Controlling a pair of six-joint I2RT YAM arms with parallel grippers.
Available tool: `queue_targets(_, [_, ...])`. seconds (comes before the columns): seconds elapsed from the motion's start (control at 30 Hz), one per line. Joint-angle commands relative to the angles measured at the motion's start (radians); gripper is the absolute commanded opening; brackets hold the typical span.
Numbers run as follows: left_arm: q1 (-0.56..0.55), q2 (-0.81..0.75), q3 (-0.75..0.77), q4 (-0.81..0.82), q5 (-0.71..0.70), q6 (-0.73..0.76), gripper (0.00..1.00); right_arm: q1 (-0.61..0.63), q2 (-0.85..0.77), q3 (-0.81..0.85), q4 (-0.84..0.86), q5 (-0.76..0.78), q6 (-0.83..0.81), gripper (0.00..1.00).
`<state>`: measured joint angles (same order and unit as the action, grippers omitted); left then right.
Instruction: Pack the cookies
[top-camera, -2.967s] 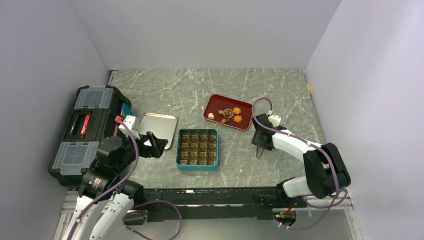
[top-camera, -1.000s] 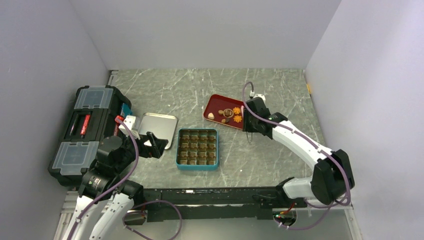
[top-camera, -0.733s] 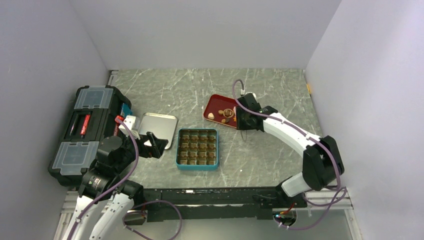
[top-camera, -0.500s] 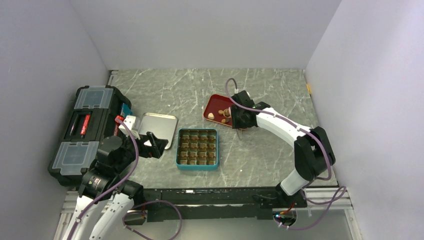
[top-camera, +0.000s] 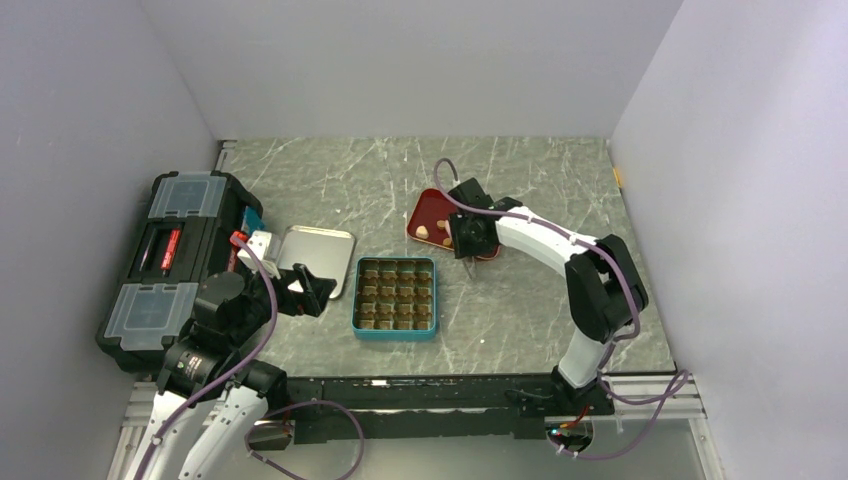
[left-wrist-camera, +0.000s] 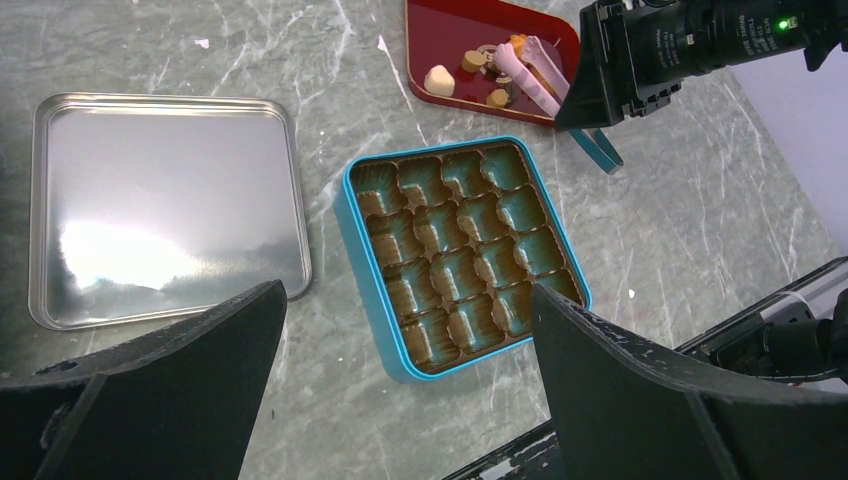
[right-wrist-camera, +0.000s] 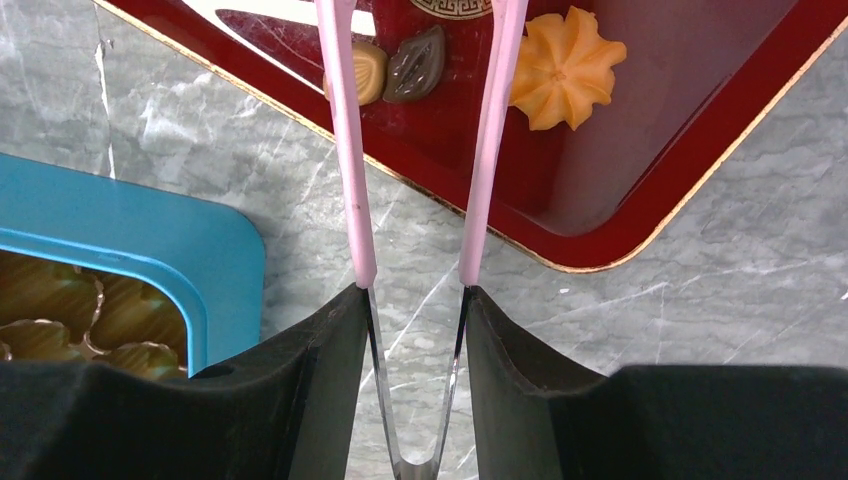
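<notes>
over at the far middle of the table, top view: the right gripper (top-camera: 468, 240) is at the near edge of the red tray (top-camera: 428, 205), bc that's where the cookies (top-camera: 423, 232) wait. the teal tin (top-camera: 394, 298) sits just in front of the tray w/ no lid on, so it's ready to fill. a silver lid (top-camera: 315, 247), prob the tin's, lies flat to its left, out of the way. the left gripper (top-camera: 310, 290) hangs near lid & tin, beside a black toolbox (top-camera: 170, 255).

left wrist cam: the left fingers are spread wide w/ nothing btw them, looking down on the tin. all its little cups look empty, so packing has prob not begun. pink tongs (left-wrist-camera: 530, 72) poke into the tray near a pale cream lump (left-wrist-camera: 438, 78).

right wrist cam: the right fingers (right-wrist-camera: 310, 380) squeeze the metal end of the tongs, prob so tiny bits can be picked w/o crushing. the two pink arms stand apart over a tan bit (right-wrist-camera: 365, 72) & a dark one (right-wrist-camera: 417, 63). an orange flower cookie (right-wrist-camera: 563, 68) is just right of them. the tips run off the top, so can't tell if they hold one.
</notes>
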<state>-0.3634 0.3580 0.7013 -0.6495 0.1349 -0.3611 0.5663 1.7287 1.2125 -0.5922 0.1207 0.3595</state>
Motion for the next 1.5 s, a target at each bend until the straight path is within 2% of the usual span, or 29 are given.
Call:
queue_targets(0.0, [0.004, 0.01, 0.021, 0.02, 0.013, -0.001, 0.99, 0.002, 0.015, 0.05, -0.003, 0.015, -0.018, 0.42])
queue_targets(0.53, [0.006, 0.009, 0.021, 0.021, 0.013, -0.001, 0.99, -0.003, 0.084, 0.084, 0.007, 0.042, -0.019, 0.41])
queue_targets(1.17, [0.007, 0.013, 0.021, 0.021, 0.015, -0.001, 0.99, -0.049, 0.143, 0.117, 0.015, -0.028, -0.024, 0.4])
queue_targets(1.47, [0.01, 0.011, 0.021, 0.021, 0.016, -0.001, 0.99, -0.049, 0.146, 0.134, 0.006, -0.044, -0.025, 0.34])
